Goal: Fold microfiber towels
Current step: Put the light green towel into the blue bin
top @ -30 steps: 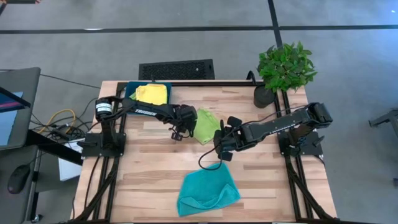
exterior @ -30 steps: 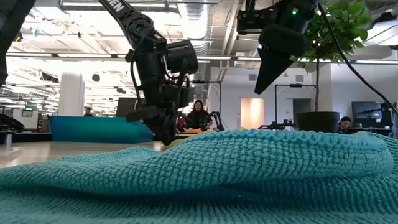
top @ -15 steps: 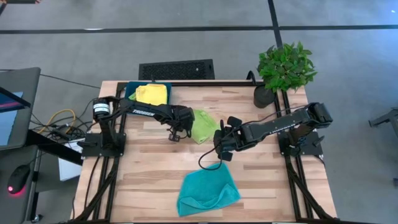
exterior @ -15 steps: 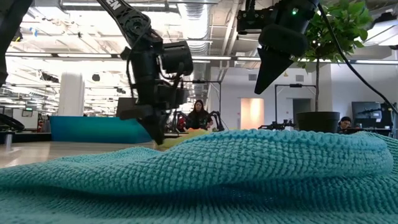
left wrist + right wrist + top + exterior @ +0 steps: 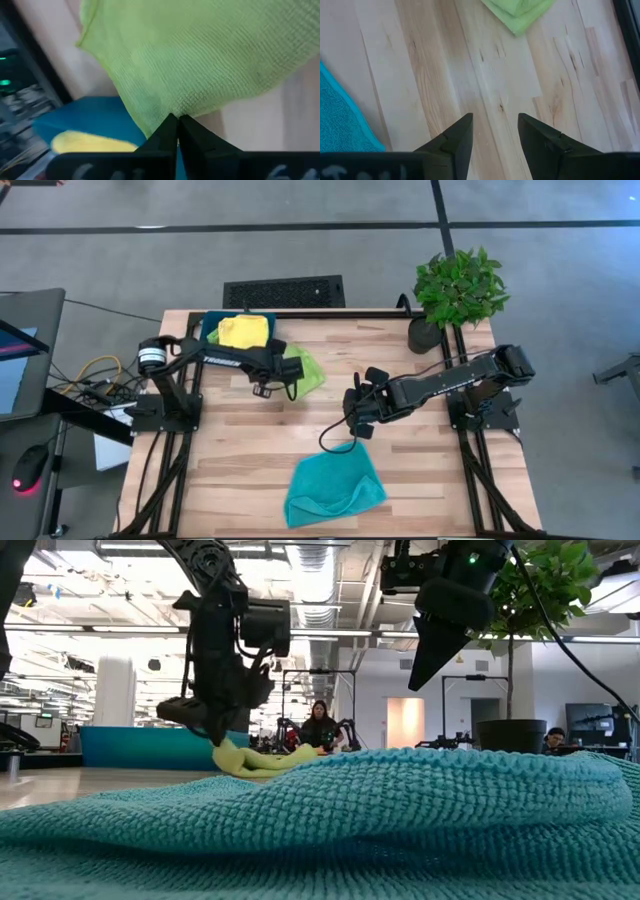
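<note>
The left gripper [image 5: 176,119] has its jaws pressed together, pinching an edge of the lime green towel [image 5: 305,370], which trails from the jaws across the table [image 5: 240,470] beside the dark-teal tray [image 5: 208,326]. The yellow towel [image 5: 243,331] lies in that tray. The right gripper [image 5: 495,125] hangs above bare wood near the table's middle, its jaws spread and holding nothing. The teal towel [image 5: 332,487] lies crumpled near the table's front edge.
</note>
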